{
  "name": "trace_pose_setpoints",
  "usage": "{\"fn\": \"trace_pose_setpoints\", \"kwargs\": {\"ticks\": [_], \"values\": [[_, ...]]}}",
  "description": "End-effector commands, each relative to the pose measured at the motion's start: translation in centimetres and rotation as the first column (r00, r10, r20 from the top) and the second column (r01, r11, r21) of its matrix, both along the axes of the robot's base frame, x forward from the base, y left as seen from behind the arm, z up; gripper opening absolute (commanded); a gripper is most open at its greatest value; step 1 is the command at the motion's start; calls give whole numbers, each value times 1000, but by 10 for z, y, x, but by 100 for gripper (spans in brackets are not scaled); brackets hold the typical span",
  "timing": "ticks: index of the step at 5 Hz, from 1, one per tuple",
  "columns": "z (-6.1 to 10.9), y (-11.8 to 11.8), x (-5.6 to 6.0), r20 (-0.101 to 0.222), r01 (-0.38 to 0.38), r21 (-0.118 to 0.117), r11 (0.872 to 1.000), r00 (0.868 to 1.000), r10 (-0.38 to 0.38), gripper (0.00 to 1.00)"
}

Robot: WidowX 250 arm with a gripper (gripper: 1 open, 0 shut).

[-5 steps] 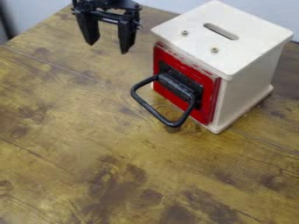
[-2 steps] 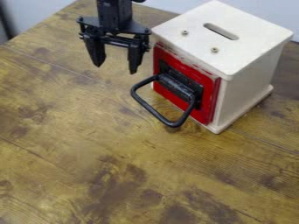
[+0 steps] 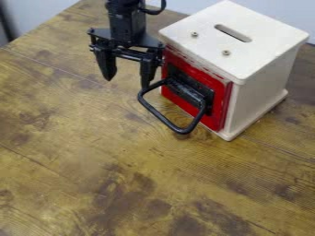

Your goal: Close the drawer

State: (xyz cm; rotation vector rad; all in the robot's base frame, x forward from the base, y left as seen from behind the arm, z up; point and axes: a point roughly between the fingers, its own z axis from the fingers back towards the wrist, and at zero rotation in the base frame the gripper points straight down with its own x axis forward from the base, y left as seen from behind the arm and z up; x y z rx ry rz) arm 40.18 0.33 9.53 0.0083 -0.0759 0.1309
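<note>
The drawer shows as a red front with a black plate in the left face of a pale wooden cube casing. It sticks out only slightly from the casing. Its large black wire loop handle sticks out forward above the table. My gripper hangs just left of the drawer front, fingers pointing down and spread open, nothing between them. Its right finger is close to the red front, just above the handle loop.
The worn wooden table stretches in front and to the left. The casing has a slot on top. A pale wall or floor edge shows at the far back.
The gripper has come down and moved right toward the drawer front, from the top edge of the view to just above the handle. The drawer and casing have not moved.
</note>
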Motion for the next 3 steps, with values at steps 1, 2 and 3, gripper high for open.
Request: {"fn": "trace_pose_setpoints", "kwargs": {"ticks": [1,2,3], "values": [[28,0,1,103,48,-1,999,994,-48,100],[30,4,-1,129,83,2,997,988,-83,100],[36,6,-5,141,61,10,998,988,-61,100]]}}
